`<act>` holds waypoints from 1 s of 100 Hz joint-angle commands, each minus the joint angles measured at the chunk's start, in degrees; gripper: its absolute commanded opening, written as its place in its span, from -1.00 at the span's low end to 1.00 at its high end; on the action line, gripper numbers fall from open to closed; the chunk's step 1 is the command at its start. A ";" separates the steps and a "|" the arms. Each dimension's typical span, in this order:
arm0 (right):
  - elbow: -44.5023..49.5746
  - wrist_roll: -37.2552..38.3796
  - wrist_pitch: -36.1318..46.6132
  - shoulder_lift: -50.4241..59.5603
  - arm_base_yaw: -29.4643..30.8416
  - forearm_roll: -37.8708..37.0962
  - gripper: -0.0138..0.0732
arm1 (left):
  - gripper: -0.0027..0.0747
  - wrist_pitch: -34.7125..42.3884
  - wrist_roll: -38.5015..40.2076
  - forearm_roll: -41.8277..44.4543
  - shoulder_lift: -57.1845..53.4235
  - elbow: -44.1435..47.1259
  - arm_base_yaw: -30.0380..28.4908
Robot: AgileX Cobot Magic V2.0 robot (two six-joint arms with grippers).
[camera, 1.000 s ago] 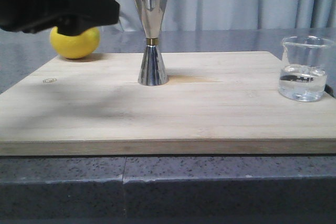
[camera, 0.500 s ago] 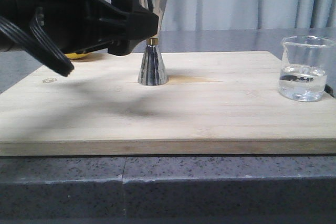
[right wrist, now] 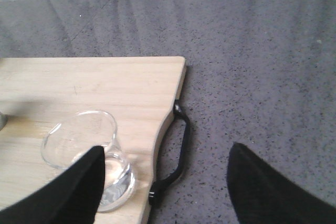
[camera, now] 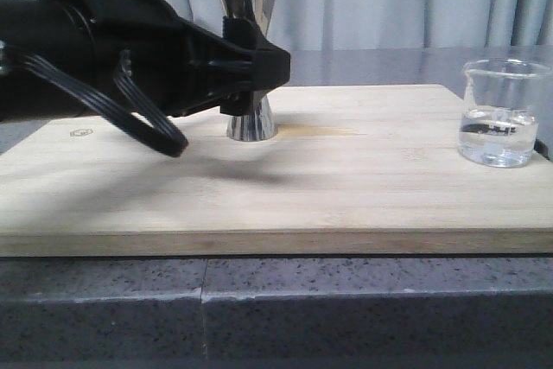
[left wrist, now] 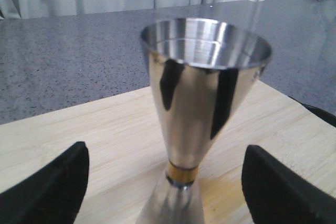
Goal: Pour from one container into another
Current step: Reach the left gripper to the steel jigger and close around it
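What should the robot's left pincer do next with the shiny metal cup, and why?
Probably ease the left pincer a little further forward and close on the jigger near its gold band. In the wrist view the fingers are open on both sides of the narrow waist without touching it. Holding it steady seems sensible before the beaker, which has clear liquid in it, gets poured.

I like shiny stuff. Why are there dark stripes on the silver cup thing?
Left wrist view: the polished steel hourglass jigger mirrors the left gripper's black fingers either side, slightly blurred. Front view: the arm throws a soft shadow across the pale wooden board.
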State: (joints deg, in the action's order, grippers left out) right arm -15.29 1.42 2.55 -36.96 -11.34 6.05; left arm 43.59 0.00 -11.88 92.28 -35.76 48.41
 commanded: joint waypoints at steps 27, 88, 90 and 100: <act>-1.46 -0.64 5.09 -0.53 -0.82 -0.48 0.35 | 0.50 5.03 0.80 1.67 2.10 -4.56 0.51; -1.46 -0.64 5.11 -0.53 -0.82 -0.48 0.35 | -0.06 5.03 0.80 1.67 2.10 -4.56 0.51; -1.46 -0.64 5.11 -0.53 -0.82 -0.48 0.35 | -0.10 5.03 0.80 1.67 2.10 -4.56 0.51; -1.46 -0.64 5.11 -0.53 -0.82 -0.48 0.35 | -0.24 5.03 0.80 1.67 2.10 -4.56 0.51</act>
State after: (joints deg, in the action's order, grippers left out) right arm -15.29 1.42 2.83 -37.06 -12.07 6.05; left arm 43.88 0.30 -10.42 96.25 -38.82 48.55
